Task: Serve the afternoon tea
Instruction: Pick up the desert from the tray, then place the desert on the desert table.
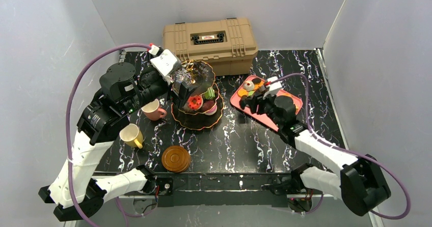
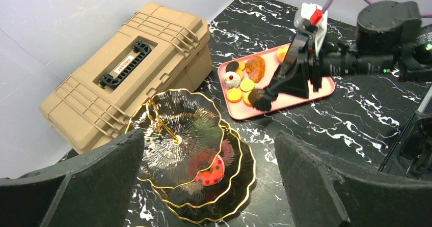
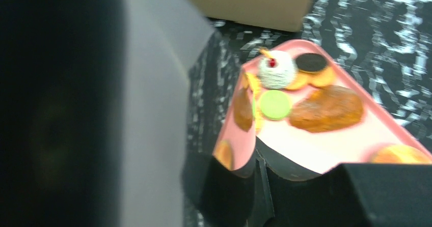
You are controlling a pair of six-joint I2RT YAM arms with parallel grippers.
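Observation:
The three-tier black stand [image 1: 196, 116] with gold rims stands mid-table and holds a red doughnut [image 1: 194, 103], a green pastry [image 1: 209, 93] and a pink one. My left gripper [image 1: 181, 86] hovers open and empty over its top tier; in the left wrist view the stand [image 2: 232, 183] lies between my wide-spread fingers [image 2: 76, 186]. My right gripper [image 1: 249, 103] is shut on a small thing above the near-left rim of the pink tray [image 1: 288, 101], which carries cookies, macarons and a white cupcake [image 3: 276, 69]. The pink cup [image 1: 153, 110], yellow cup [image 1: 131, 135] and brown saucers [image 1: 176, 158] sit at the left front.
The tan toolbox [image 1: 210, 38] stands at the back, just behind the stand. Grey walls close in the table on the left, right and back. The black marble tabletop [image 1: 244, 145] lies bare between the saucers and my right arm.

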